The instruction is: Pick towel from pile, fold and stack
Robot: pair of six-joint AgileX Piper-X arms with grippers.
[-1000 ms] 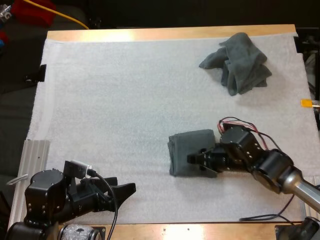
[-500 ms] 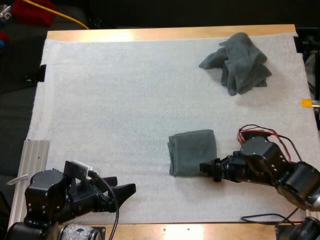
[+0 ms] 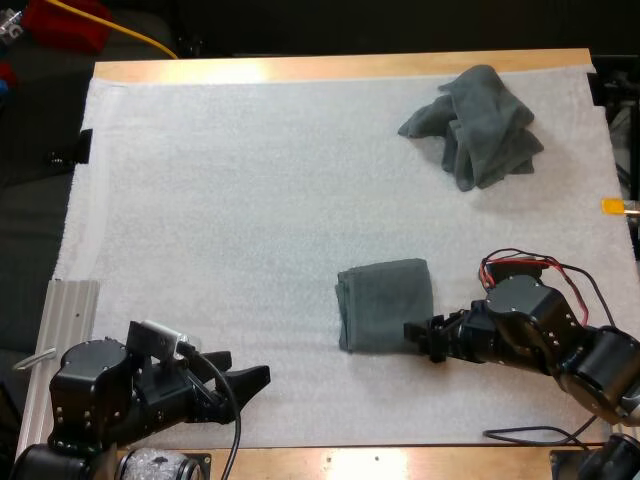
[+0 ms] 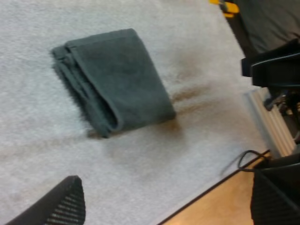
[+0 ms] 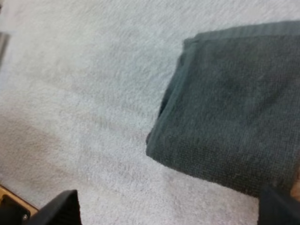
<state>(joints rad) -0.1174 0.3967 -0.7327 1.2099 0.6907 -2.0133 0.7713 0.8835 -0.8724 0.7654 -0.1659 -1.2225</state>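
The folded towel point(image 3: 385, 303) lies flat on the white mat point(image 3: 230, 200), near right of centre on the tabletop point(image 3: 330, 67). The crumpled towel point(image 3: 478, 125) sits well apart at the far right. The right end effector point(image 3: 424, 340), spread wide, is at the folded towel's near right corner; whether it touches the cloth is unclear. The left end effector point(image 3: 245, 372), also wide and empty, hangs over the mat's near left edge.

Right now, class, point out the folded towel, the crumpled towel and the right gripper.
folded towel point(image 3: 385, 303), high view, middle of its top face.
crumpled towel point(image 3: 478, 125), high view, centre of the heap.
right gripper point(image 3: 422, 341), high view, midway between its fingertips.
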